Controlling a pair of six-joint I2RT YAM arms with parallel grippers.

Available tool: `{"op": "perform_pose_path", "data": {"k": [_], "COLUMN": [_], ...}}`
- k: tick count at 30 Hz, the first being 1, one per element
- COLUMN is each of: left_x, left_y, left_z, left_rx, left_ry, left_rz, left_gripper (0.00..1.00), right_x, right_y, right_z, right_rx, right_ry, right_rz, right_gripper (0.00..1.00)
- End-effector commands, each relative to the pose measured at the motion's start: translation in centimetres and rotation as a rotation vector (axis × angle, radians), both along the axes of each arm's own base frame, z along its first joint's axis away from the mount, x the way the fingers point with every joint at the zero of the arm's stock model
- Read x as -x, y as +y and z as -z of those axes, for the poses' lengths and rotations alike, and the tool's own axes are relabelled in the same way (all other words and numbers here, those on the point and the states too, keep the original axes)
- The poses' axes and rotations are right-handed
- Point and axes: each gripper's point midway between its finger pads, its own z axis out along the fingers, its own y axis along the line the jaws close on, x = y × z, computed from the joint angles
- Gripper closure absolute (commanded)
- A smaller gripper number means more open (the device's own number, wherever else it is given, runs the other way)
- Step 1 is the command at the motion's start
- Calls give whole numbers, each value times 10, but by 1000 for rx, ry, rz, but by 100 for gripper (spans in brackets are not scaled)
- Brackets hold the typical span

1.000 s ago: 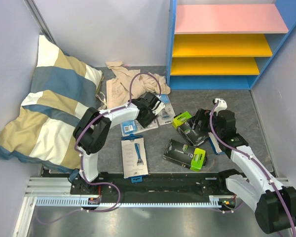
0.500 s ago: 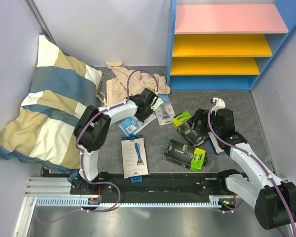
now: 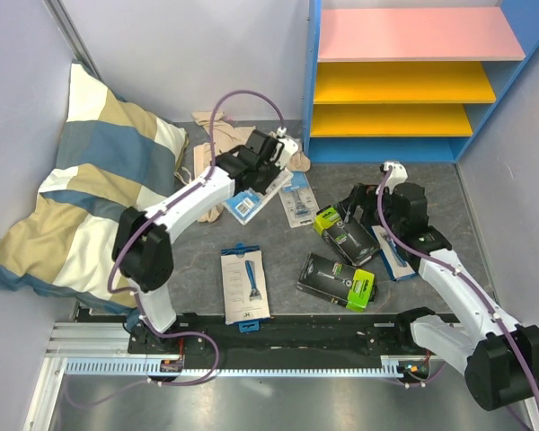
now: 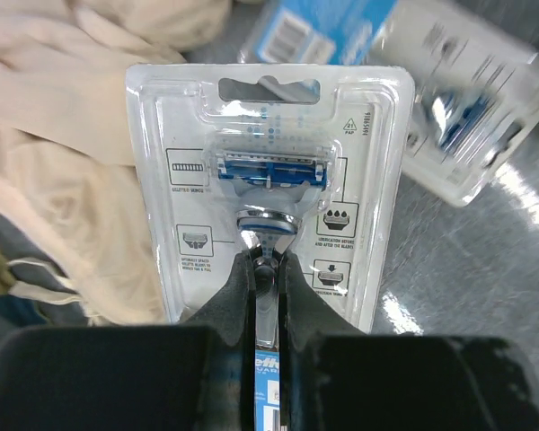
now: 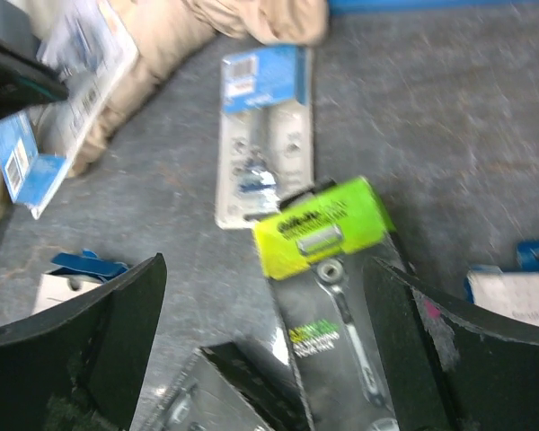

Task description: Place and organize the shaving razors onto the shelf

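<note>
My left gripper (image 3: 264,172) is shut on a clear blister razor pack on a blue card (image 3: 249,203), held off the floor near the beige cloth; in the left wrist view the fingers (image 4: 238,287) pinch its lower middle (image 4: 269,171). A second blister pack (image 3: 298,199) lies flat. Two black boxes with lime ends (image 3: 341,235) (image 3: 339,280) lie mid-floor. My right gripper (image 3: 363,208) is open and empty above the upper black box (image 5: 341,278). One white-blue box (image 3: 244,285) lies near front; another (image 3: 397,260) is partly under my right arm. The shelf (image 3: 413,83) stands at back right, boards bare.
A beige cloth (image 3: 207,163) lies crumpled behind my left gripper and shows in the left wrist view (image 4: 63,144). A striped pillow (image 3: 90,180) leans against the left wall. Grey walls close both sides. The arms' base rail (image 3: 278,328) runs along the near edge.
My left arm has stretched back and up, lifting the blister pack off the floor toward the cloth. My right gripper has shifted slightly toward the back, still open over the black box.
</note>
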Motion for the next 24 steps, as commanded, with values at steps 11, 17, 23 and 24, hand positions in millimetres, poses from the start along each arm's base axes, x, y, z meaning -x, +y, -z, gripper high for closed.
{"op": "perform_pose_path", "data": {"k": [11,17,23,24], "left_x": [12,7,0,-3], "left_y": [-23,10,63,71], "left_z": [-185,-202,-180,-179], "left_rx": [578,885,1156,1174], "left_ry": [-166,-74,42,30], "left_rz": [-129,-300,-574,-614], "left_gripper": [98,98,98,98], "right_x": [-7,4,16,18], "right_y": [84,114,135,138], "right_z": [-73,-101,-124,-126], "right_rx": [-37,-98,-182,-190], "right_ry": [-118,-179,-273,-281], "right_rz": [-116,-159,-158,-162], "right_gripper": [2,2,2,2]}}
